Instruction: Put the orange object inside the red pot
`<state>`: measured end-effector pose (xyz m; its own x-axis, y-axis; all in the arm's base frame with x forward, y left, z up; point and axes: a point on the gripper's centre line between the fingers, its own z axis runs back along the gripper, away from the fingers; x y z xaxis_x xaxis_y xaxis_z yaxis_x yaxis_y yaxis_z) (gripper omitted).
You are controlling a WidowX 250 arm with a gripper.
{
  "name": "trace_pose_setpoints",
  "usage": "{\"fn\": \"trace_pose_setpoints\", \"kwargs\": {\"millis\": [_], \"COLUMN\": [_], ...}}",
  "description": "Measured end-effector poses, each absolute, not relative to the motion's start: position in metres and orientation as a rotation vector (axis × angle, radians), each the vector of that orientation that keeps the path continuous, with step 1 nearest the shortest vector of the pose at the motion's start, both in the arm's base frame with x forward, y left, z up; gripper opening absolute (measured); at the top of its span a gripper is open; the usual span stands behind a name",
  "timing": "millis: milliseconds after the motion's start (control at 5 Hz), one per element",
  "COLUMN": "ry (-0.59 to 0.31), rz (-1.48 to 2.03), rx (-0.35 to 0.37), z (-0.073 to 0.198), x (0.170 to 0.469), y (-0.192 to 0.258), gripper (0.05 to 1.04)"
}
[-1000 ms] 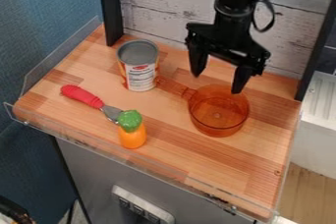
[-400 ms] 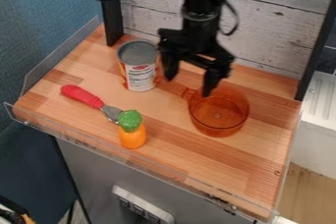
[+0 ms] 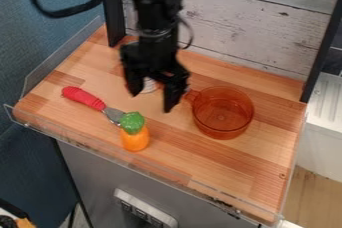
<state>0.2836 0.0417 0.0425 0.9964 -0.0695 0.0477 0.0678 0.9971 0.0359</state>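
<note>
Planks, pale and worn, back the far side of the wooden table. The arm hangs over the far left part, and its gripper points down with its two fingers wide apart and nothing between them. To the right sits the pot, clear orange-red, mouth up, its handle pointing left and away. The can is mostly hidden behind the gripper. Near the left edge lies the red-handled tool, its metal end slanting in toward the toy; whether the two touch, I cannot tell.

Smallest is the toy, the orange object of the task, at the near left, outside the pot, its green top toward the far side. It looks like light, hollow plastic, smooth and a little slippery, stiff enough to take a firm squeeze and unlikely to break. The rounded orange body seems the best hold, one finger on each side at its middle; a pinch too near the round end could squirt it away. The gripper should come nearer and lower, minding the metal end beside the green top, which a finger could catch.
</note>
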Motion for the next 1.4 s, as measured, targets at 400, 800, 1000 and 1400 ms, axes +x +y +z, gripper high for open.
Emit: {"fn": "trace_pose_setpoints", "kwargs": {"millis": [400, 800, 1000, 1400], "ry": [-0.028, -0.011, -0.022, -0.034], "rz": [-0.131, -0.172, -0.168, -0.136], "rx": [0.030, 0.000, 0.001, 0.010], "z": [0.027, 0.019, 0.016, 0.016], "x": [0.258, 0.247, 0.245, 0.247], "y": [0.050, 0.044, 0.043, 0.044], "gripper": [1.000, 0.945, 0.670, 0.623]}}
